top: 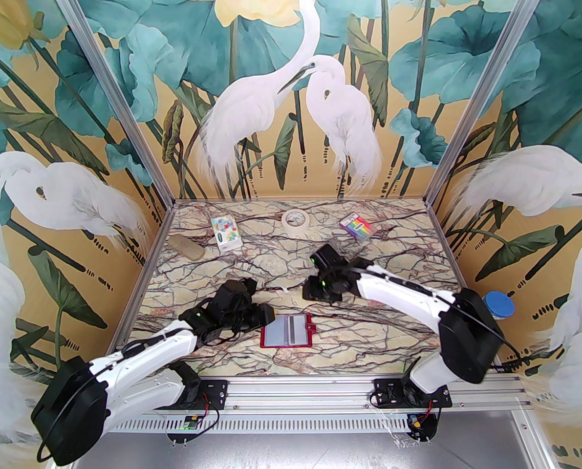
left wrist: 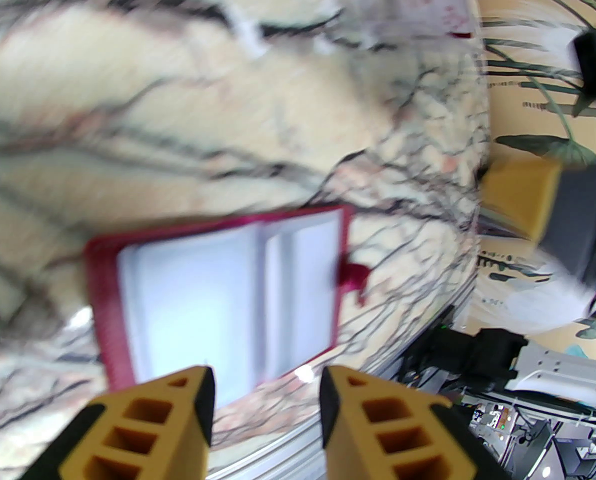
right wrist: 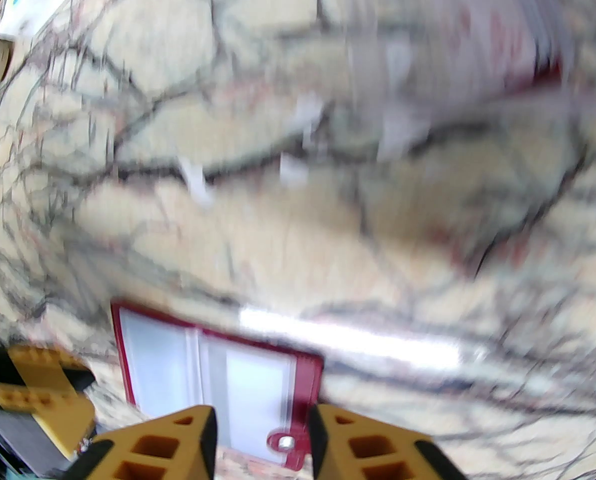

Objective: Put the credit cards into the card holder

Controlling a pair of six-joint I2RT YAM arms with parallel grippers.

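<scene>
The dark red card holder (top: 311, 331) lies open and flat near the table's front middle. Pale grey-blue sleeves (top: 277, 331) sit inside its red rim, with a grey fold between them. My left gripper (top: 270, 314) hovers at the holder's left edge; in the left wrist view its fingers (left wrist: 197, 408) stand apart with nothing between them, above the card holder (left wrist: 100, 293). My right gripper (top: 312, 293) hangs just behind the holder, open and without load. The right wrist view shows the card holder (right wrist: 308, 383), its snap tab (right wrist: 285, 443) and the left gripper's yellow fingers (right wrist: 32, 388).
A blurred clear plastic box (right wrist: 453, 43) lies beside the right gripper. At the back stand a tape roll (top: 295, 221), a rainbow-striped packet (top: 355, 226), a colourful small box (top: 225, 234) and a beige stone (top: 186, 248). A blue-lidded jar (top: 497, 306) sits off the right edge.
</scene>
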